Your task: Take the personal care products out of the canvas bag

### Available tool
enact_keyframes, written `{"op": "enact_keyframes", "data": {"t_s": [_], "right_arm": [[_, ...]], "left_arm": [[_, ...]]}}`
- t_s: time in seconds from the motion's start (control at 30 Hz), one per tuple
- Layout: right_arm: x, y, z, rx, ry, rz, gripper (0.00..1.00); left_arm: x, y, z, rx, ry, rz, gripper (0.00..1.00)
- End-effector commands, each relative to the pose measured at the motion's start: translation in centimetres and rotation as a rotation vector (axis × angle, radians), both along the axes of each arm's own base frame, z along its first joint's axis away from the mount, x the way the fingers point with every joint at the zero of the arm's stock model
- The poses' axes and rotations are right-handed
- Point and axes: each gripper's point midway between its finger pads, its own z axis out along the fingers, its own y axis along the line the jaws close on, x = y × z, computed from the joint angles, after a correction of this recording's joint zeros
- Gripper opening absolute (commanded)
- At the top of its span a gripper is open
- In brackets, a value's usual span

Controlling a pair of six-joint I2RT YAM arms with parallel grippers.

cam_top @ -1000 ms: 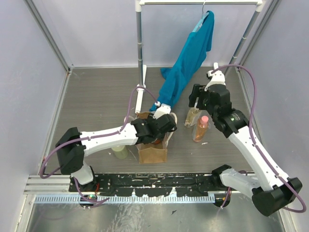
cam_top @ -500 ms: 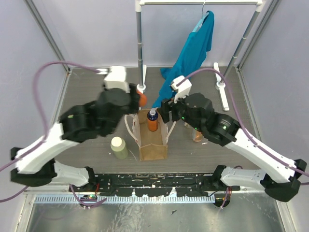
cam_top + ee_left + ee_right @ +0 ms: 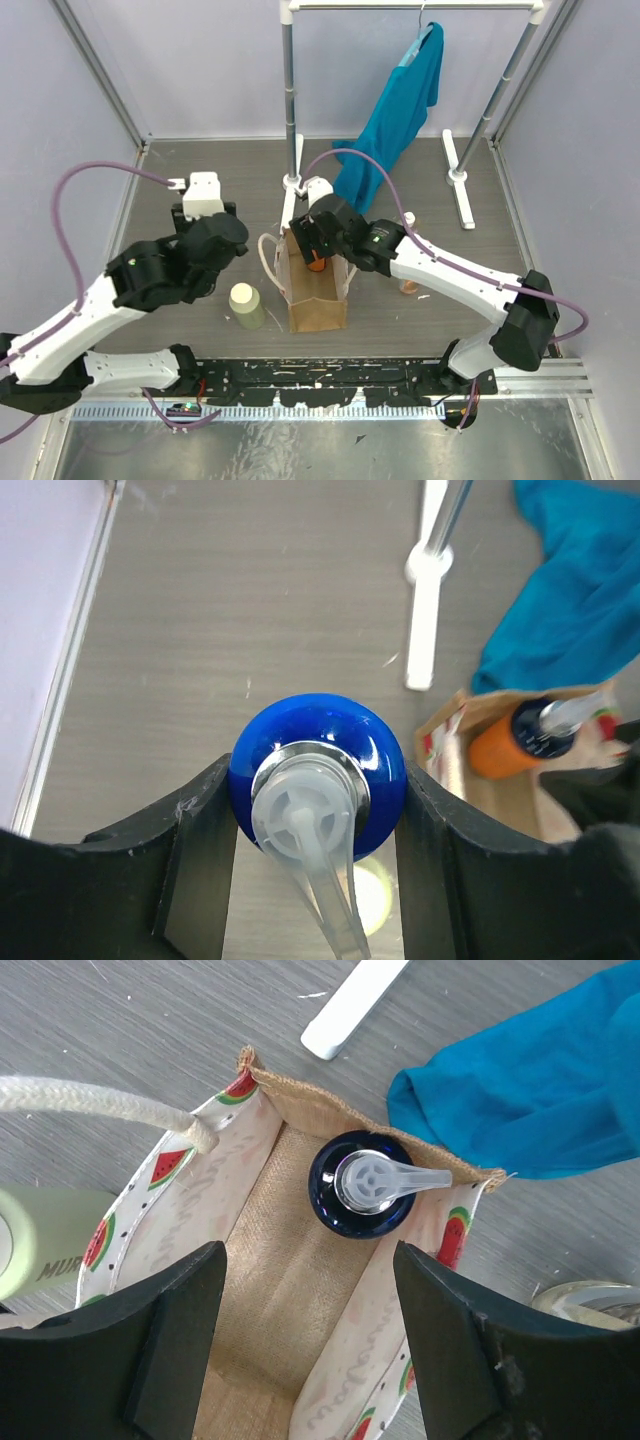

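Observation:
My left gripper point(image 3: 318, 780) is shut on a blue pump bottle point(image 3: 330, 742) with a clear pump head, held above the floor left of the canvas bag point(image 3: 452, 742). In the top view the left wrist point(image 3: 212, 243) hides the bottle. My right gripper point(image 3: 305, 1360) is open above the bag's mouth point(image 3: 275, 1290), touching nothing. A second pump bottle point(image 3: 362, 1185), dark blue on top with an orange body point(image 3: 316, 263), stands in the bag's far corner. The pale yellow-green bottle point(image 3: 245, 305) stands just left of the bag point(image 3: 318, 312). An amber pink-capped bottle point(image 3: 408, 285) stands right of it.
A teal garment point(image 3: 395, 110) hangs from the white rack point(image 3: 290, 90) and drapes onto the floor behind the bag. The rack's white feet point(image 3: 457, 180) lie on the floor. A glass bottle top point(image 3: 590, 1305) shows right of the bag. Walls close in both sides.
My left arm has lifted out of the bag with the pump bottle and swung left. My right arm has come in from the right and now hangs over the bag.

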Motion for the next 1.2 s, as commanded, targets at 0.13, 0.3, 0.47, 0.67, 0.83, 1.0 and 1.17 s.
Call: {"op": "enact_keyframes", "data": {"t_s": [0.13,0.3,0.47,0.67,0.83,1.0,1.17], "right_arm": [[0.7,0.4,-2.5,0.018,0.021,-0.064,0.74],[1.8,0.5,-5.6,-0.009,0.027,-0.088,0.74],[3.5,0.1,-7.6,0.006,0.004,-0.123,0.74],[5.4,0.0,-8.3,0.004,-0.046,-0.162,0.76],[6.4,0.9,-8.0,0.052,-0.102,-0.146,0.80],[6.3,1.8,-7.1,0.084,-0.113,-0.106,0.38],[5.1,1.1,0.0,0.193,-0.185,-0.099,0.14]], "left_arm": [[0.2,-0.8,-6.8,-0.109,0.074,0.011,0.08],[0.2,-1.2,-10.2,-0.087,0.121,0.019,0.08],[0.1,-1.2,-12.6,-0.065,0.143,0.026,0.08],[0.2,-0.7,-15.3,-0.043,0.148,0.054,0.17],[0.0,-1.5,-17.8,-0.051,0.189,0.039,0.32],[-0.3,-1.7,-18.9,-0.029,0.233,0.038,0.53],[-0.4,-1.3,-18.2,-0.036,0.224,0.051,0.78]]}}
